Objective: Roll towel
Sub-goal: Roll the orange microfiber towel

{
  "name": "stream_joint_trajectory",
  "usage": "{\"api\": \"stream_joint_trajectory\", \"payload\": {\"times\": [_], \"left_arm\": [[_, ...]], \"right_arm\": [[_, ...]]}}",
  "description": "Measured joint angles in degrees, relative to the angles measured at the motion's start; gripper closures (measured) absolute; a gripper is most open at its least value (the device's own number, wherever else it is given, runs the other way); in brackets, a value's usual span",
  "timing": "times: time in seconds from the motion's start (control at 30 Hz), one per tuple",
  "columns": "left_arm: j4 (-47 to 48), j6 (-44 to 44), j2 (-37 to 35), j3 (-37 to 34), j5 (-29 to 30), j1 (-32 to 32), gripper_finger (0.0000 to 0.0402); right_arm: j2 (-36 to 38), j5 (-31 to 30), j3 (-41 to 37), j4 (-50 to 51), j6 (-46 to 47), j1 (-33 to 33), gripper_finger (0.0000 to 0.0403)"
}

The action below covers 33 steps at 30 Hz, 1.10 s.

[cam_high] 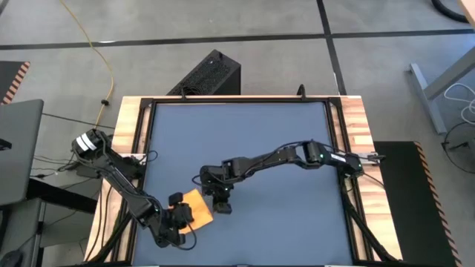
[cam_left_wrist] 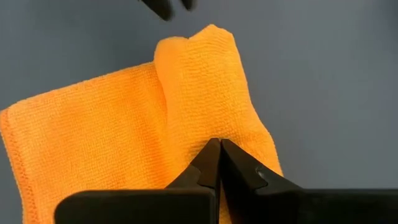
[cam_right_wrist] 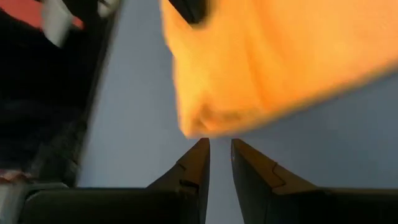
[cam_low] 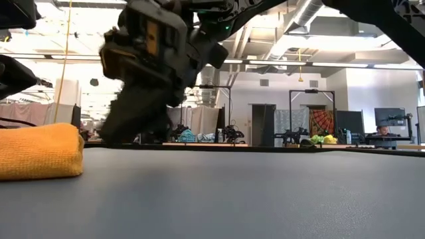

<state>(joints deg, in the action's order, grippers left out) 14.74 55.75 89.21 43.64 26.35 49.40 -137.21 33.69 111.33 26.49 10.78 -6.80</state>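
Towel is lying folded on the dark table near its front-left corner. Left gripper is pressing onto it, fingers together. Right gripper is hovering just beyond the towel's edge, 2 fingers slightly parted, gripping nothing.

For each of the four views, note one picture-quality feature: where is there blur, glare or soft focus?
High view: evenly lit, towel sharp. Low view: right gripper smeared by motion blur; ceiling lights glare behind it. Left wrist view: crisp, towel weave readable above the left gripper. Right wrist view: towel and background streaked with blur, fingers sharper.
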Motion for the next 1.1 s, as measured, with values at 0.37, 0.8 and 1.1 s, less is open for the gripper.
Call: {"api": "stream_joint_trajectory", "payload": {"times": [0.37, 0.8, 1.1], "left_arm": [[1.03, 4.27, -0.03, -0.36, 6.99, 5.38, 0.0402], [-7.54, 7.57, -0.07, -6.36, 10.10, 7.79, 0.0401], [-5.09, 7.30, -0.09, -6.36, 9.61, 6.87, 0.0401]], "right_arm": [[4.95, -14.06, 0.05, 2.55, -16.62, -4.68, 0.0310], [3.60, -24.88, -1.03, -11.08, -33.68, -11.48, 0.0303], [-0.27, -31.49, -1.32, -14.73, -38.29, -11.69, 0.0195]]}}
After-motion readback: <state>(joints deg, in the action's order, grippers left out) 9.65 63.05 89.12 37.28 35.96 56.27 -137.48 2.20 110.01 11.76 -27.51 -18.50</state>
